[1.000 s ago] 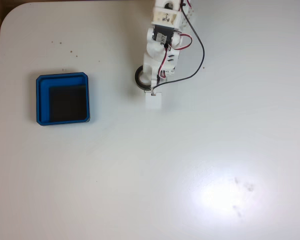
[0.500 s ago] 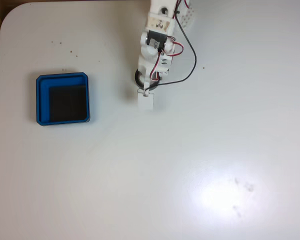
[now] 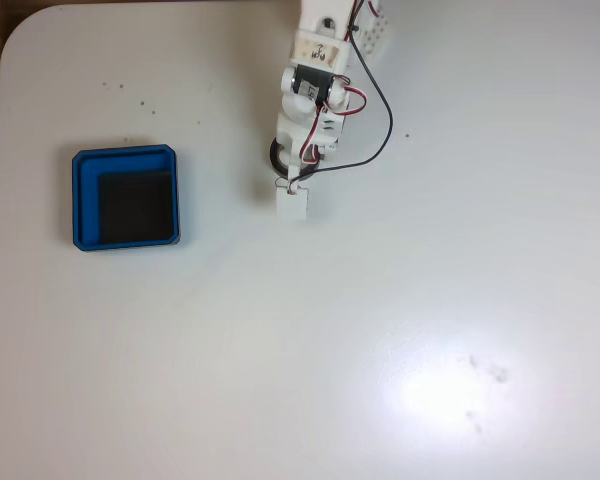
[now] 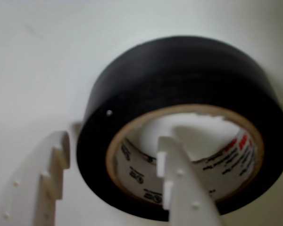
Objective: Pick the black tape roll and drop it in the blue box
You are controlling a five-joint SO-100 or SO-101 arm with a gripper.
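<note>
The black tape roll (image 4: pixel 179 75) lies flat on the white table, with a tan inner core carrying printed text. My gripper (image 4: pixel 113 141) is open and straddles the roll's near wall. One white finger (image 4: pixel 177 183) reaches into the open centre, and the other finger (image 4: pixel 49 174) stands outside to the left, a little apart from the tape. In the fixed view the arm covers most of the roll (image 3: pixel 276 156), leaving a dark arc at its left side. The blue box (image 3: pixel 85 200), with its black floor, sits well to the left of the gripper (image 3: pixel 288 168).
The white table (image 3: pixel 380 330) spreads wide below and to the right of the arm. Red and black wires (image 3: pixel 375 120) loop off the arm's right side. A small white square part (image 3: pixel 293 203) of the arm juts out below the roll. The table's rounded corner (image 3: pixel 20 30) is at upper left.
The arm swung a little to the left between one second and half a second ago. Since then it has hardly moved, and the roll stays on the table.
</note>
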